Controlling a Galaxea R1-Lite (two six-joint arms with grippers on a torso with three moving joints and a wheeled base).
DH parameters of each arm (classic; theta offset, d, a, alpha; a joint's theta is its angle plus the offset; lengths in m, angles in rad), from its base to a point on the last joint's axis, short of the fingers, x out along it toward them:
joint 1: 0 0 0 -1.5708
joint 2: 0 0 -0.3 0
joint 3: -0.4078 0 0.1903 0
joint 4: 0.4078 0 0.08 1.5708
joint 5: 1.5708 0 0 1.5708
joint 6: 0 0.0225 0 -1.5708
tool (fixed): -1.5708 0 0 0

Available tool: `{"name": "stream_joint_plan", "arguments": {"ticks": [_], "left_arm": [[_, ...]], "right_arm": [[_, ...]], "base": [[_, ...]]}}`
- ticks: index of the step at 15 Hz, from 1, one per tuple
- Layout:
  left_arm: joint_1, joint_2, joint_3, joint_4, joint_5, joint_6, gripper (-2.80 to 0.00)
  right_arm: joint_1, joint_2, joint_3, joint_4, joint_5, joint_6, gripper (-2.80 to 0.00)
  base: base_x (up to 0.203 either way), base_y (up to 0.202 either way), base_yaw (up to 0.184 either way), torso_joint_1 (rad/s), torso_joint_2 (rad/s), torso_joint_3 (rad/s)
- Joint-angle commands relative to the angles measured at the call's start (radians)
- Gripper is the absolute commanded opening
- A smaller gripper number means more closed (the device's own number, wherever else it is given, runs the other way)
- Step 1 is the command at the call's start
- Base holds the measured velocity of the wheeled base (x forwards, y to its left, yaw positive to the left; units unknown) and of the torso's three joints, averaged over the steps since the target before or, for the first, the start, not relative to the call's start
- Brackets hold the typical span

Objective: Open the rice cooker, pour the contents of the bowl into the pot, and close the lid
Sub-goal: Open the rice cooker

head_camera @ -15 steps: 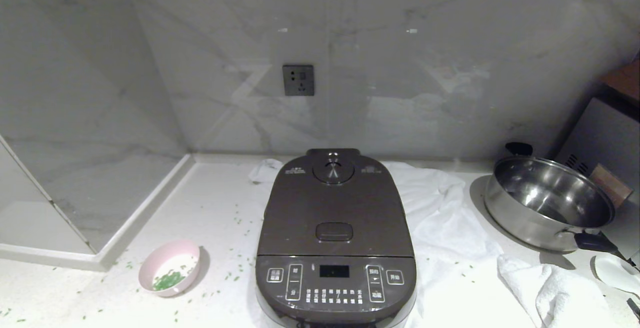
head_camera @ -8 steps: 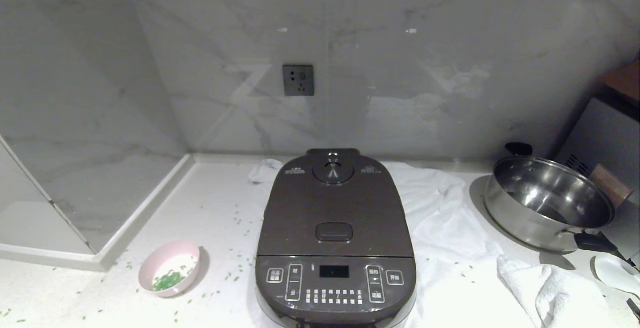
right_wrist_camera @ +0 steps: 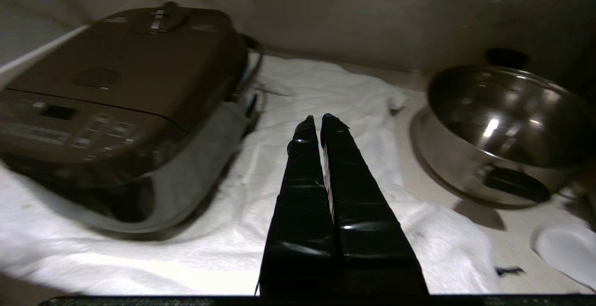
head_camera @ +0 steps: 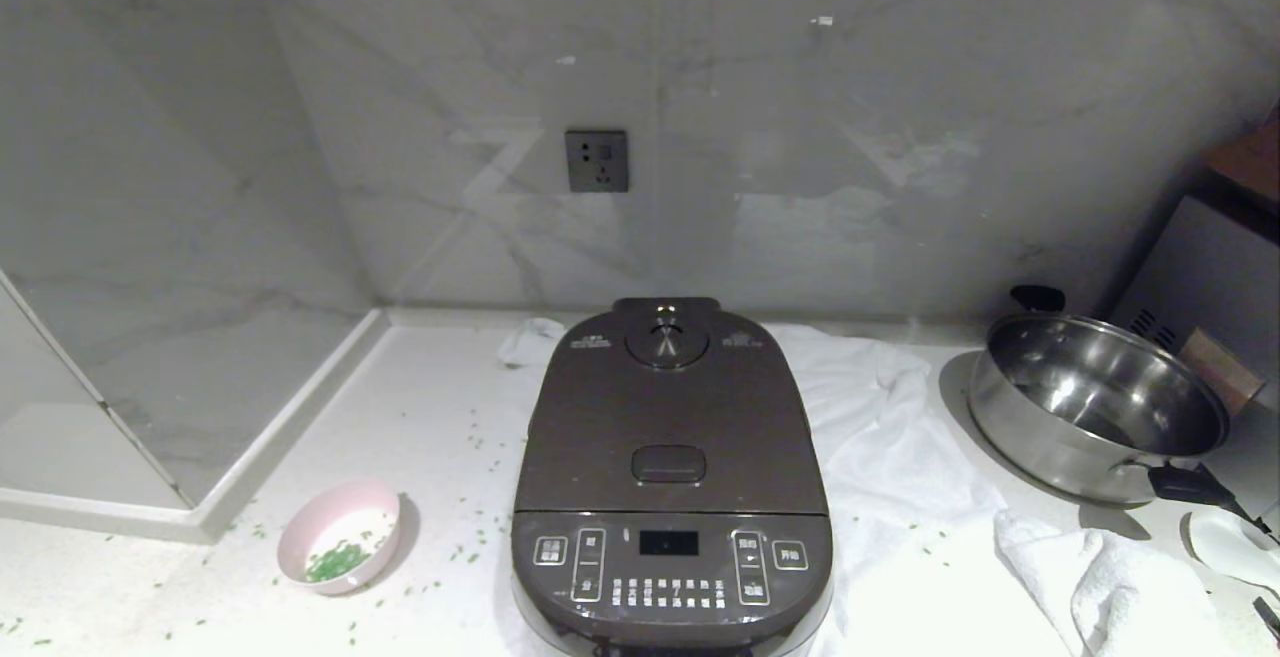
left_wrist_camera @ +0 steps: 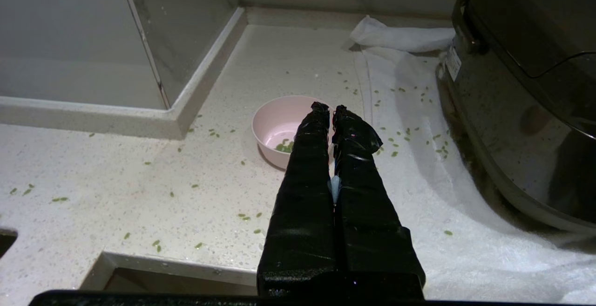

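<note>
Dark brown-grey rice cooker point(head_camera: 670, 482) is seen at the middle of the desk point(head_camera: 430, 407) near its front edge, lid point(head_camera: 668, 417) fully down, release button point(head_camera: 668, 464) untouched; the pot is hidden under the lid. A white towel point(head_camera: 890, 457) is spread under and to the right of the cooker. The pink bowl point(head_camera: 340, 549) is parked left of the cooker toward the front edge, a few green contents point(head_camera: 335, 562) left at its bottom. Loose green grains point(head_camera: 470, 537) are scattered over the desk around it. Left pincer point(left_wrist_camera: 328, 109) is pressed shut, nothing held, hanging above the bowl's near side in the left wrist view. Right pincer point(right_wrist_camera: 315, 120) is likewise shut and empty, over the towel between the cooker and the steel pan point(head_camera: 1095, 407). No step is judged done yet; lid release comes first. Risks: the button is small and recessed, so an off-centre push could slide the cooker on the towel instead of unlatching it. The bowl is light and shallow; a closed pincer would likely knock it or tip it, adding to the spill. The pan's handle point(head_camera: 1185, 485) sits close to the right arm's path and could be clipped.
</note>
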Motion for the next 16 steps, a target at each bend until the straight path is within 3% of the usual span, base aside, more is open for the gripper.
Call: {"name": "stream_joint_plan", "arguments": {"ticks": [1, 3, 6, 8, 11, 16], "left_arm": [[0.0, 0.0, 0.015, -0.001, 0.0, -0.001, -2.8], [0.0, -0.002, 0.015, -0.001, 0.0, -0.001, -2.8], [0.0, -0.002, 0.016, -0.001, 0.0, -0.001, -2.8], [0.0, -0.001, 0.016, -0.001, 0.0, -0.001, -2.8], [0.0, -0.002, 0.015, -0.001, 0.0, -0.001, -2.8], [0.0, 0.0, 0.016, -0.001, 0.001, -0.002, -2.8]], "right_arm": [[0.003, 0.272, -0.164, 0.0, 0.088, 0.012, -2.8], [0.046, 0.424, -0.312, 0.01, 0.156, 0.047, -2.8], [0.285, 0.621, -0.438, 0.026, 0.183, 0.156, -2.8], [0.439, 0.761, -0.483, 0.026, 0.141, 0.238, -2.8], [0.611, 0.96, -0.557, 0.026, -0.006, 0.335, -2.8], [0.71, 1.219, -0.728, 0.028, -0.055, 0.435, -2.8]], "base": [[0.0, 0.0, 0.0, 0.0, 0.0, 0.0], [0.0, 0.0, 0.0, 0.0, 0.0, 0.0], [0.0, 0.0, 0.0, 0.0, 0.0, 0.0], [0.0, 0.0, 0.0, 0.0, 0.0, 0.0], [0.0, 0.0, 0.0, 0.0, 0.0, 0.0], [0.0, 0.0, 0.0, 0.0, 0.0, 0.0]]}}
